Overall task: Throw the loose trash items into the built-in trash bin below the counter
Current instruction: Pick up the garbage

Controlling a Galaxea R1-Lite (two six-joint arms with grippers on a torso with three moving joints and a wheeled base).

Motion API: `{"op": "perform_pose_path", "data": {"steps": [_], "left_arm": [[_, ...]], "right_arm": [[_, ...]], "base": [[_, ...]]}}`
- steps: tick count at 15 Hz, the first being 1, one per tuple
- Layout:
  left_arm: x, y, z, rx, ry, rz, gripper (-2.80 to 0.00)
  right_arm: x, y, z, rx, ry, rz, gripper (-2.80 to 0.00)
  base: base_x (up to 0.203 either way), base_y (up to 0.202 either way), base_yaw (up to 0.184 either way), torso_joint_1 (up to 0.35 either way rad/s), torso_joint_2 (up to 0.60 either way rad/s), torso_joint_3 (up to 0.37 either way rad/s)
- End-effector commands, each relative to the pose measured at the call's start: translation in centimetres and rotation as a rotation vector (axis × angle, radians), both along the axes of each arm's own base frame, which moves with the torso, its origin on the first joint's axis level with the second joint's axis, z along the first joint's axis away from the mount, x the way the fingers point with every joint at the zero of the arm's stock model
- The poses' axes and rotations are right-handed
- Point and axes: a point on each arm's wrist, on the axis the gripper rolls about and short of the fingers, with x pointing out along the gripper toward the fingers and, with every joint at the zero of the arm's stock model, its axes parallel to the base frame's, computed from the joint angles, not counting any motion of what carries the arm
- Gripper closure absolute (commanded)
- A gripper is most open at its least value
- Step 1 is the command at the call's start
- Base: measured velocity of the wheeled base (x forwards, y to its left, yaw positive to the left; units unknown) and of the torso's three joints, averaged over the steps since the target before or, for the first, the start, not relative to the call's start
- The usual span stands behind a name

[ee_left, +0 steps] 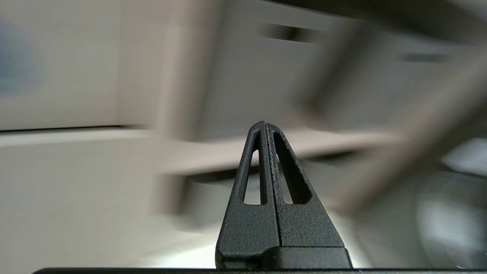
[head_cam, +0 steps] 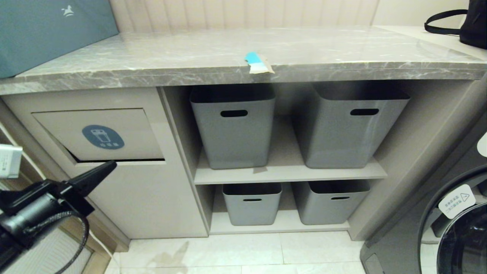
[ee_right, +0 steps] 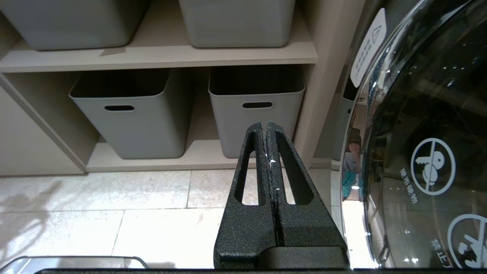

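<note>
One cyan-blue cardboard strip (head_cam: 257,63) with a tan torn end lies at the front edge of the grey marble counter (head_cam: 152,53), partly overhanging it. A second strip is not visible. The trash bin flap (head_cam: 99,133), beige with a blue-grey oval sticker (head_cam: 102,137), sits below the counter at the left, its lower edge slightly ajar. My left gripper (head_cam: 112,164) is shut and empty, its tip just below the flap's lower edge; the left wrist view shows it (ee_left: 264,123) with pads pressed together. My right gripper (ee_right: 263,123) is shut and empty, held well back from the baskets, out of the head view.
Grey plastic baskets (head_cam: 234,125) (head_cam: 344,127) (head_cam: 252,203) (head_cam: 330,201) fill two shelves right of the bin. A washing machine door (head_cam: 462,228) stands at the far right. A teal box (head_cam: 49,30) and a black bag (head_cam: 473,23) rest on the counter's ends. Pale tiled floor (head_cam: 243,253) lies below.
</note>
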Motion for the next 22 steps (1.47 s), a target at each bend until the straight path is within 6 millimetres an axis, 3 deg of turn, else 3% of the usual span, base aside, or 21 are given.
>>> {"op": "perform_pose_path", "data": {"steps": [1, 4, 8, 9, 11, 14, 18, 22], "left_arm": [[-1.7, -2.1, 1.8, -0.068, 0.034, -0.148, 0.00], [-2.0, -5.5, 5.5, -0.212, 0.253, -0.362, 0.00], [-3.7, -8.9, 13.8, -0.429, 0.473, -0.562, 0.00], [-4.2, -9.7, 15.9, -0.528, 0.540, -0.599, -2.80], [-4.4, -11.6, 18.5, -0.709, 0.682, -0.628, -2.80], [-2.5, -16.2, 19.6, -0.785, 0.737, -0.558, -2.80], [0.9, -21.3, 18.8, -0.801, 0.788, -0.431, -2.80], [3.4, -23.8, 17.9, -0.822, 0.760, -0.322, -2.80]], "right_arm": [[0.0, 0.0, 0.0, 0.000, 0.001, 0.000, 0.00], [0.0, 0.0, 0.0, 0.000, 0.001, 0.000, 0.00], [0.0, 0.0, 0.0, 0.000, 0.001, -0.001, 0.00], [0.0, 0.0, 0.0, 0.000, 0.001, -0.001, 0.00], [0.0, 0.0, 0.0, 0.000, -0.001, 0.000, 0.00], [0.0, 0.0, 0.0, 0.000, 0.001, -0.001, 0.00], [0.0, 0.0, 0.0, 0.000, 0.001, 0.000, 0.00], [0.0, 0.0, 0.0, 0.000, 0.001, 0.000, 0.00]], "base": [[0.000, 0.000, 0.000, 0.000, 0.00, 0.000], [0.000, 0.000, 0.000, 0.000, 0.00, 0.000], [0.000, 0.000, 0.000, 0.000, 0.00, 0.000], [0.000, 0.000, 0.000, 0.000, 0.00, 0.000], [0.000, 0.000, 0.000, 0.000, 0.00, 0.000], [0.000, 0.000, 0.000, 0.000, 0.00, 0.000], [0.000, 0.000, 0.000, 0.000, 0.00, 0.000], [0.000, 0.000, 0.000, 0.000, 0.00, 0.000]]}}
